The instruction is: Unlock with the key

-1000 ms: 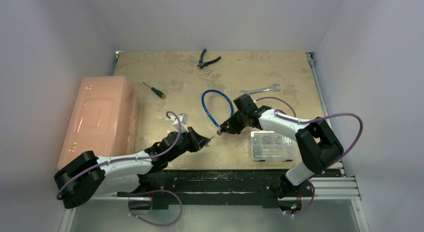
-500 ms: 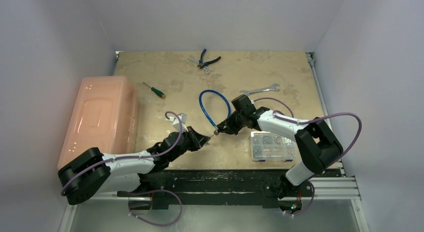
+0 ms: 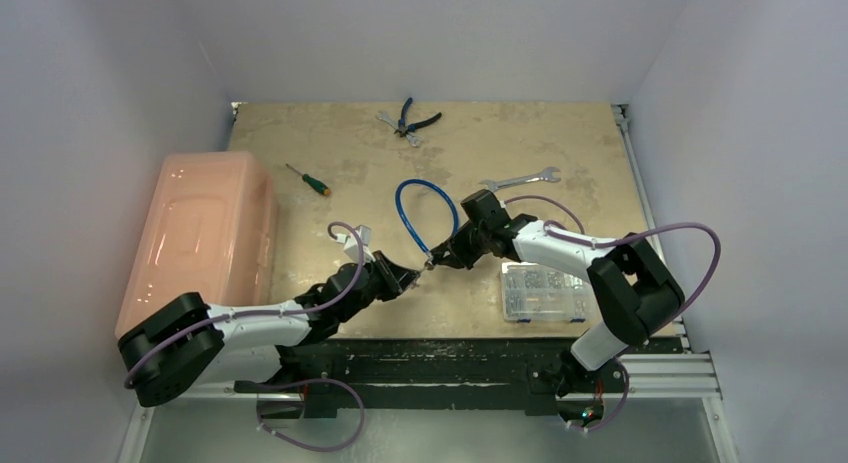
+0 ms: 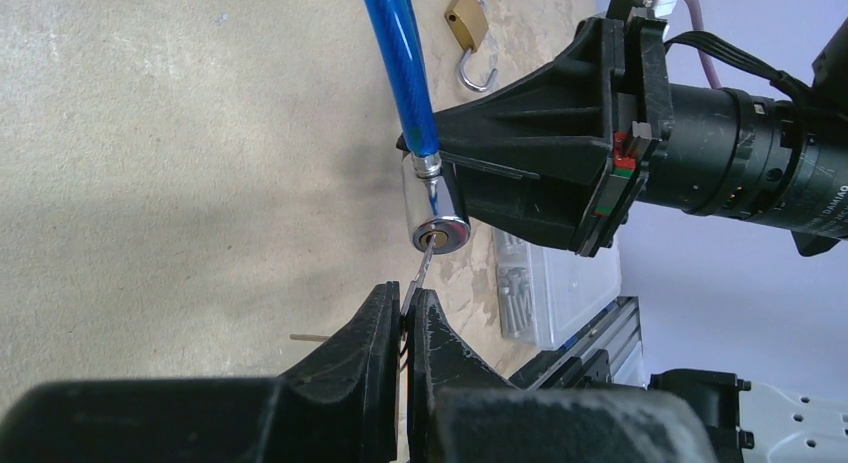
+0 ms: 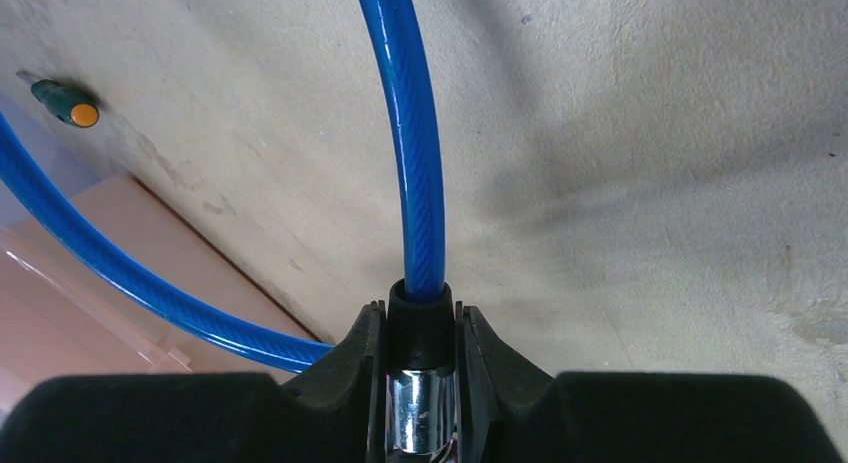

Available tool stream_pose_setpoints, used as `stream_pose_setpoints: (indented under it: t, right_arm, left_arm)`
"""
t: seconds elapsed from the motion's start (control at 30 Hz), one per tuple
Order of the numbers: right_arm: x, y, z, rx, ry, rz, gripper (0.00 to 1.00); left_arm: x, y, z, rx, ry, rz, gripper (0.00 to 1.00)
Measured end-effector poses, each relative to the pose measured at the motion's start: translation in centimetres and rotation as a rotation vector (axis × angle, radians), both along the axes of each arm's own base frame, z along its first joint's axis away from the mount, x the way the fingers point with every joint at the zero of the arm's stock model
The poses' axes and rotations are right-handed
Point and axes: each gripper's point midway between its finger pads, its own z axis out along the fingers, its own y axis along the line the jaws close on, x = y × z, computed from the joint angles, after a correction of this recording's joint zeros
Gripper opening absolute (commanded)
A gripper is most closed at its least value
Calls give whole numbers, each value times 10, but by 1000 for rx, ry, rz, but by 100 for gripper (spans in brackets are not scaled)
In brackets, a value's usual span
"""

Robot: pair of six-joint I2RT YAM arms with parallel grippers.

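Note:
My left gripper [image 4: 403, 295] is shut on the key [image 4: 420, 273], a thin silver blade sticking up from between the fingertips. The key's tip sits in the brass keyhole of a chrome lock cylinder [image 4: 432, 208] at the end of a blue cable [image 4: 400, 63]. My right gripper [image 5: 420, 318] is shut on that cylinder and its black collar, holding it just above the table. In the top view the two grippers meet tip to tip, left [image 3: 408, 277] and right [image 3: 440, 258], with the cable loop [image 3: 420, 208] behind them.
A small brass padlock [image 4: 467, 18] lies open on the table beyond the cable. A clear parts box [image 3: 545, 291] sits under the right arm, a pink bin [image 3: 200, 238] at the left. A wrench [image 3: 520, 179], pliers [image 3: 412, 118] and screwdriver [image 3: 307, 179] lie farther back.
The right gripper has carried the lock cylinder and cable loop a little left, closing the gap to the key. The left arm has barely shifted.

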Motion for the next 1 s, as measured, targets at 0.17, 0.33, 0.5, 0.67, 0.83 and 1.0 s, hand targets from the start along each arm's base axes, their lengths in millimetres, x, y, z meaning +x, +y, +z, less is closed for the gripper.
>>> stream_pose_setpoints:
  t: [0.17, 0.33, 0.5, 0.67, 0.83, 1.0]
  right_arm:
    - [1, 1, 1, 4, -2, -1, 0]
    - [1, 2, -1, 8, 2, 1, 0]
    - [1, 3, -1, 15, 4, 5, 0]
    - [2, 4, -1, 19, -2, 4, 0]
    - [4, 3, -1, 13, -11, -6, 0]
    - [6, 1, -2, 4, -17, -14, 0]
  left_arm:
    - [1, 0, -4, 3, 14, 11, 0]
    - [2, 0, -5, 0, 14, 13, 0]
    - [2, 0, -6, 3, 15, 17, 0]
    - [4, 1, -6, 3, 22, 33, 0]
    - [7, -1, -8, 8, 37, 49, 0]
    - [10, -2, -10, 10, 60, 65, 0]
